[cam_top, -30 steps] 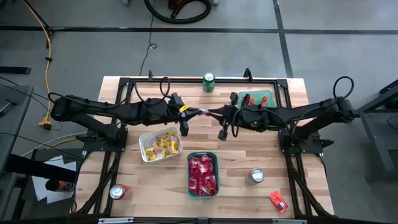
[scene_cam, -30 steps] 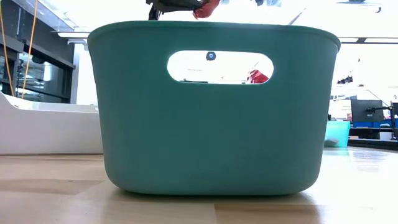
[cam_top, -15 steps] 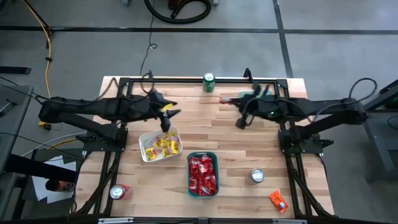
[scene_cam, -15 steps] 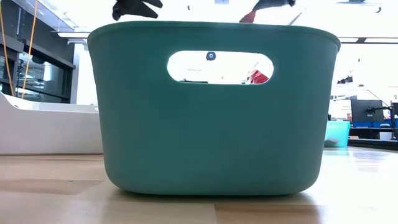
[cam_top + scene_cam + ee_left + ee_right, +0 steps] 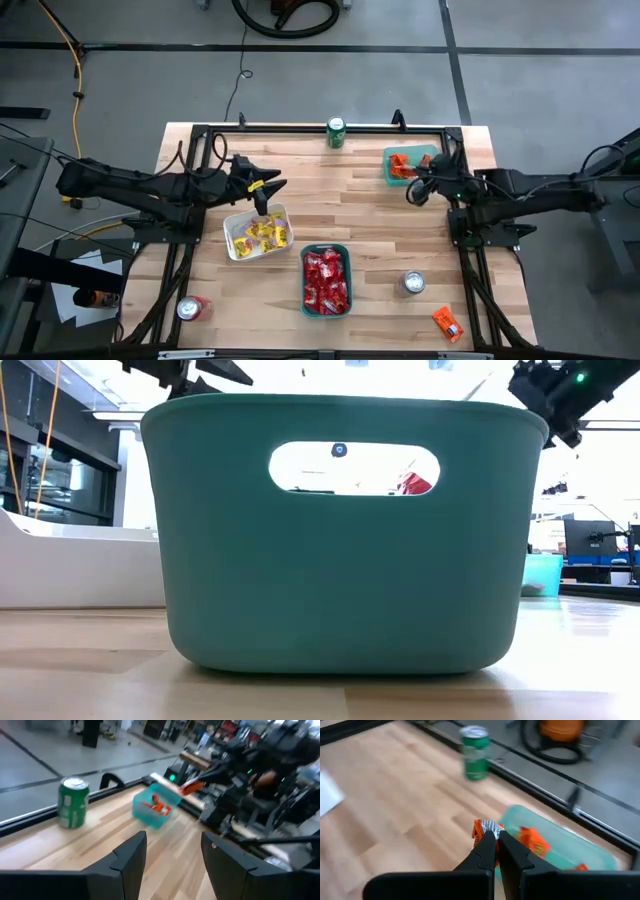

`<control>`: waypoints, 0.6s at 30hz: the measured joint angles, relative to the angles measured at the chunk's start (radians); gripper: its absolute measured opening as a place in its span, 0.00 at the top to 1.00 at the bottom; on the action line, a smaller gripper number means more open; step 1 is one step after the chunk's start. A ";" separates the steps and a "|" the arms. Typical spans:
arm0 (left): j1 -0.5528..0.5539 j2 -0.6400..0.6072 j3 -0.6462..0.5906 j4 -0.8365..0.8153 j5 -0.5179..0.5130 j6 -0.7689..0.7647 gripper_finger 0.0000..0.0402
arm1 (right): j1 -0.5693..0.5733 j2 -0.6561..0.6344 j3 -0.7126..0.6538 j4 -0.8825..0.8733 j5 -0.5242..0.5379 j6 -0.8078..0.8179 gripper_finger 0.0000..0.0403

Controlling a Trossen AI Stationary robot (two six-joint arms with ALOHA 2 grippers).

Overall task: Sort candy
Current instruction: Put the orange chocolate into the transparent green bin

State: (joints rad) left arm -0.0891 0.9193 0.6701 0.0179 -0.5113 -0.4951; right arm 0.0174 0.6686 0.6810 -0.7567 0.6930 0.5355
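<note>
- The counter [image 5: 400, 240] carries three trays. Taking the green can [image 5: 336, 131] at the far rim as my landmark: the small teal tray [image 5: 429, 153] sits just along that rim toward the right arm's side, the white tray [image 5: 237, 217] of yellow candy lies well nearer me on the left arm's side, and the big teal tray [image 5: 325, 249] of red candy lies nearer still, almost in line with the can.
- My right gripper [image 5: 493, 836] is clenched on one orange candy packet [image 5: 485, 826], held at that small tray's rim; more orange packets [image 5: 530, 837] lie inside.
- My left gripper [image 5: 172, 852] hangs released, holding nothing, above the white tray's far edge.
- I judge the packets light, thin, crinkly and slick; a pinch across a crimped end looks safest, since the foil may slide or tear under hard pressure.
- The right wrist view alone shows the pinch itself, at the wrapper's edge.
- The left wrist view shows that packet from across the counter, over the tray.
- The low view is blocked by the big tray's wall; only the high view gives the layout, including a stray orange packet [image 5: 447, 322] at the near corner.
</note>
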 joint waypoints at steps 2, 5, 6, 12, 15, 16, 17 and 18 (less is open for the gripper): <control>0.001 0.007 -0.004 0.035 0.000 0.000 0.56 | -0.046 -0.008 -0.013 -0.015 0.015 0.032 1.00; 0.010 0.006 -0.005 0.067 0.000 0.000 0.56 | -0.163 0.009 -0.013 -0.032 0.021 0.047 1.00; 0.012 0.005 -0.005 0.072 -0.001 0.001 0.56 | -0.211 0.020 -0.013 -0.032 0.009 0.036 1.00; 0.017 0.006 -0.005 0.121 -0.001 0.000 0.56 | -0.498 0.136 -0.014 -0.031 -0.212 -0.001 1.00; 0.017 0.006 -0.005 0.122 -0.001 -0.002 0.56 | -0.590 0.199 -0.014 -0.008 -0.306 -0.040 1.00; 0.017 0.006 -0.005 0.123 -0.001 -0.005 0.56 | -0.610 0.217 -0.014 0.009 -0.324 -0.065 1.00; 0.017 0.006 -0.005 0.122 -0.001 -0.012 0.56 | -0.627 0.232 -0.014 0.029 -0.336 -0.090 1.00; 0.017 0.006 -0.005 0.122 -0.001 -0.021 0.56 | -0.639 0.243 -0.014 0.044 -0.337 -0.107 1.00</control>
State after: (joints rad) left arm -0.0723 0.9253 0.6651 0.1402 -0.5121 -0.5159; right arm -0.6217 0.9119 0.6670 -0.7124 0.3561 0.4288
